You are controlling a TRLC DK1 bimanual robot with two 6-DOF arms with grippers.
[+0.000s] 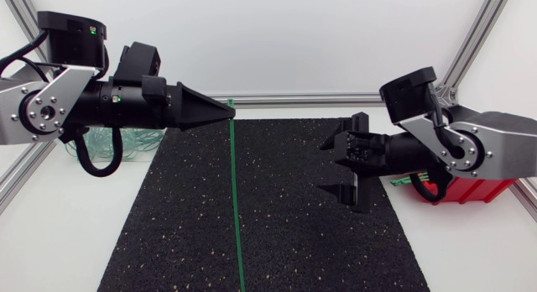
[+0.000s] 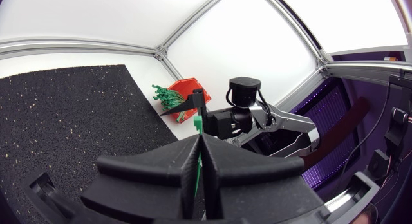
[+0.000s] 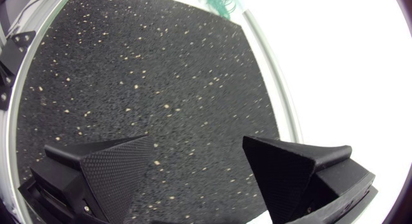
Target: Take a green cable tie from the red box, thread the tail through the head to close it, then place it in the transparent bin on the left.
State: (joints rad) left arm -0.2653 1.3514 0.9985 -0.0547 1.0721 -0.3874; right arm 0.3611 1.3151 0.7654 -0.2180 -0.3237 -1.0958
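Upper left of frame: left end effector [image 1: 226, 112] clamped on thin green plastic cable tie [image 1: 235, 200], which trails to lower edge. Centre right: right end effector [image 1: 329, 168] wide open, holding nothing.

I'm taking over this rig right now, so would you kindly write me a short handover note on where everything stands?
Left gripper: shut on one green cable tie near its head; tail free, unlooped, over the black mat.
Right gripper: open, empty, beside the tie.
Red box: table's right, more ties inside.
Transparent bin: left, green ties inside.
Done: tie picked.
Left to do: thread tail through head, drop in bin.
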